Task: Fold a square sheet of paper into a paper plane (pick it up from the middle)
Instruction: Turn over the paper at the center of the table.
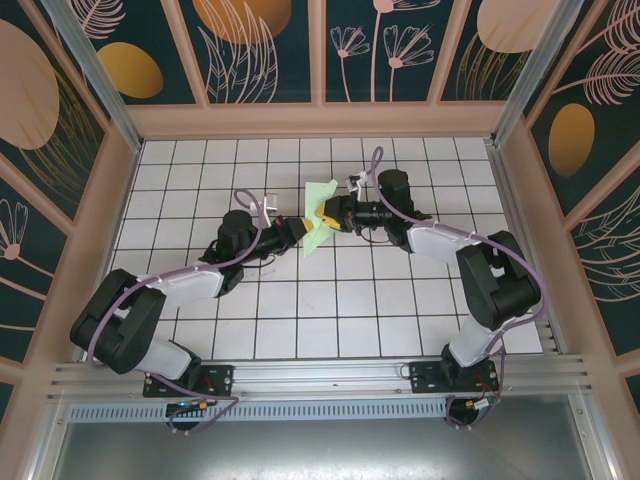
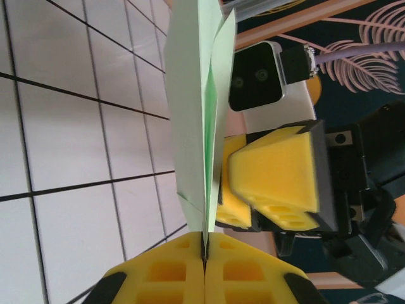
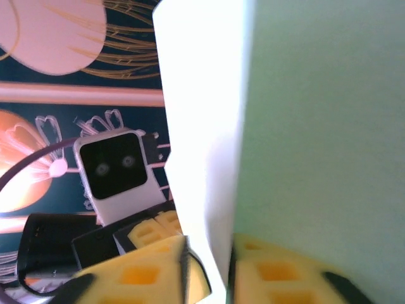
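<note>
The pale mint-green sheet of paper (image 1: pixel 320 200), folded into slim layers, is held up above the table's middle between both arms. My left gripper (image 1: pixel 303 232) is shut on its lower edge; in the left wrist view the paper (image 2: pixel 193 114) rises edge-on out of the closed yellow jaws (image 2: pixel 204 253). My right gripper (image 1: pixel 330 214) faces it from the right. In the right wrist view the paper (image 3: pixel 304 126) passes through the gap of my right gripper (image 3: pixel 207 269), whose jaws stand apart around the sheet without pinching it.
A white gridded table (image 1: pixel 330 310) lies under the arms, with wooden walls (image 1: pixel 320 118) round it. The two grippers are nearly touching: the right fingers (image 2: pixel 272 171) loom just beside the paper, and the left wrist camera (image 3: pixel 117 168) shows close behind it.
</note>
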You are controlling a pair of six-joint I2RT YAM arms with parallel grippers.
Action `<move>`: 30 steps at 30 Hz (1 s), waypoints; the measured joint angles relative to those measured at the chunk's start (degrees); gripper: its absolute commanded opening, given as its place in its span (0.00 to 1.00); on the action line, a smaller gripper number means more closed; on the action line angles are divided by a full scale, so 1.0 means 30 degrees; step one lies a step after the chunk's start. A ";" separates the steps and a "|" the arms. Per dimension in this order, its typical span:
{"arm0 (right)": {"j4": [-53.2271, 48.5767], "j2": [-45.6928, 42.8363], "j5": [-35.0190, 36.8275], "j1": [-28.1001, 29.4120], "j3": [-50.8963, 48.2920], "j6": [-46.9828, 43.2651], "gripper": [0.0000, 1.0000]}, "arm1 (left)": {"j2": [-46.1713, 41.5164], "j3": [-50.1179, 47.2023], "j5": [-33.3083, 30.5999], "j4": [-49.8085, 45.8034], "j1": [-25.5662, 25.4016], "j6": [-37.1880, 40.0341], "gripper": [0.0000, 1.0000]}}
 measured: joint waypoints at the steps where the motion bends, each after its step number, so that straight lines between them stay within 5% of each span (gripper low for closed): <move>1: -0.0663 -0.0117 0.0255 -0.0175 0.0036 -0.0474 0.41 | -0.0138 0.0131 -0.0153 -0.0685 0.0000 0.0444 0.04; 6: -0.4291 -0.1297 0.2739 -0.0889 0.0226 -0.2994 0.57 | -0.1093 0.1647 -0.2419 -0.6164 -0.0015 0.3461 0.02; 10: -0.6594 -0.2521 0.5661 -0.0903 0.0284 -0.4699 0.65 | -0.1333 0.3854 -0.6623 -1.1839 -0.0015 0.6149 0.00; 18: -0.8641 -0.3053 0.9333 -0.0903 0.0284 -0.5916 0.68 | 0.0605 0.7293 -1.5803 -2.0189 -0.0794 0.8153 0.00; 22: -0.9012 -0.3045 1.0193 -0.0903 0.0284 -0.6003 0.68 | 0.3381 0.9034 -1.8782 -2.2505 -0.1916 0.8218 0.02; 26: -0.9158 -0.3038 1.0652 -0.0903 0.0284 -0.5982 0.68 | 0.5457 0.9624 -1.8899 -2.2680 -0.2608 0.8531 0.25; 30: -0.9151 -0.2936 1.0761 -0.0903 0.0277 -0.5763 0.67 | 0.5632 0.9041 -1.6145 -2.0822 -0.2718 0.9100 0.52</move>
